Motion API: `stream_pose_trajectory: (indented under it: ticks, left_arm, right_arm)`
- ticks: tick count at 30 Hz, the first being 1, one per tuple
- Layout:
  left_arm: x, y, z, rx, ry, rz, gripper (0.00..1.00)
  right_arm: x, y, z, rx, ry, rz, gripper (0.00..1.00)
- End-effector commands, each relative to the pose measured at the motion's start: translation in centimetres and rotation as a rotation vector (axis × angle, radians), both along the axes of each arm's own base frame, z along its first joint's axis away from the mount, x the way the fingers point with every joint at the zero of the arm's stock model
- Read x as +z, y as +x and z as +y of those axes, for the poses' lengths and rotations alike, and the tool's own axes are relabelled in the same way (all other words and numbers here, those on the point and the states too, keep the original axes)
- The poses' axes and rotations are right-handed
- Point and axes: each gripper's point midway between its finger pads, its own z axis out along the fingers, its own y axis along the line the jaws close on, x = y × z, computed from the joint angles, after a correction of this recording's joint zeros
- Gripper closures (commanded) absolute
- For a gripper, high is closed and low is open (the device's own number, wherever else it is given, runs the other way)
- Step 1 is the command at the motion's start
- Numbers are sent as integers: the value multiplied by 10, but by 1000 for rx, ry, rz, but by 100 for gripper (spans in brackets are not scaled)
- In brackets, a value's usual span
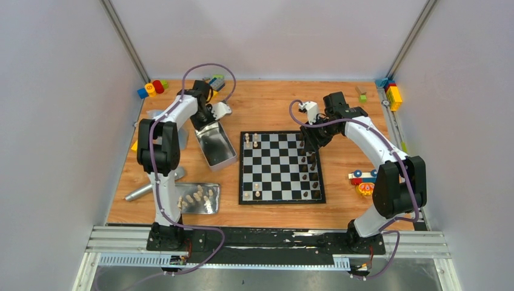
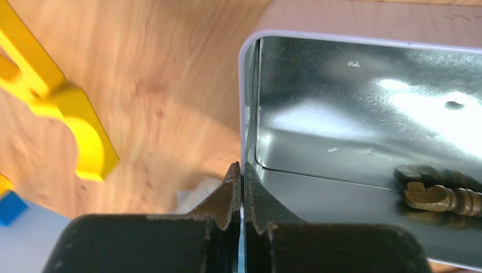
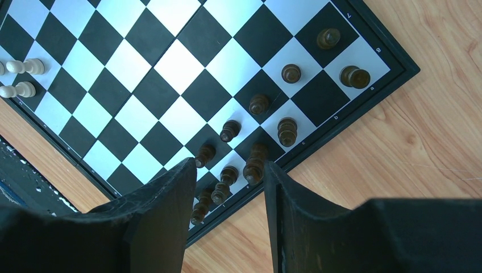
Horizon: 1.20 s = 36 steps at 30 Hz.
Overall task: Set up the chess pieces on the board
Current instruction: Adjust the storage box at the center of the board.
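Note:
The board [image 1: 282,167] lies mid-table. Several dark chess pieces [image 1: 309,163] stand along its right side and a few pale ones [image 1: 250,140] on its left. My right gripper [image 1: 309,136] hovers open over the board's right edge; in the right wrist view the dark pieces [image 3: 287,131] stand on the board [image 3: 170,62] below its empty fingers [image 3: 230,170]. My left gripper [image 1: 209,118] is shut on the thin side wall of a deep metal tray [image 2: 250,85], one finger inside and one outside [image 2: 242,170]. A dark piece [image 2: 440,196] lies on that tray's floor.
A flat metal tray [image 1: 209,206] near the left arm's base holds several pale pieces [image 1: 197,197]. A metal cylinder [image 1: 142,191] lies beside it. Colourful blocks sit at the back left [image 1: 154,88] and back right [image 1: 393,94]; a toy [image 1: 363,179] lies right of the board.

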Motion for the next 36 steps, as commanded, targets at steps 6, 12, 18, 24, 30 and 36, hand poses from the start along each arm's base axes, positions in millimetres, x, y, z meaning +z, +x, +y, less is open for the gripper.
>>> stream_pose_trajectory:
  ticks: [6,12,18,24,30,36]
  left_arm:
    - [12,32,-42,-489,68,-26,100]
    - [10,20,-67,-631,69,-1,100]
    - [8,7,-77,-635,50,10,93]
    - [26,28,-68,-456,50,-83,76]
    - [68,31,-67,-255,-89,-182,59]
    - [86,-14,-76,-85,-253,-149,45]
  right_arm:
    - [18,5,3,-4,30,-63,52]
    - [18,6,4,-1,32,-62,52]
    - [11,7,5,7,29,-47,52]
    - [9,5,6,9,37,-37,52]
    - [10,3,6,10,42,-41,52]
    - [15,2,6,9,47,-55,52]
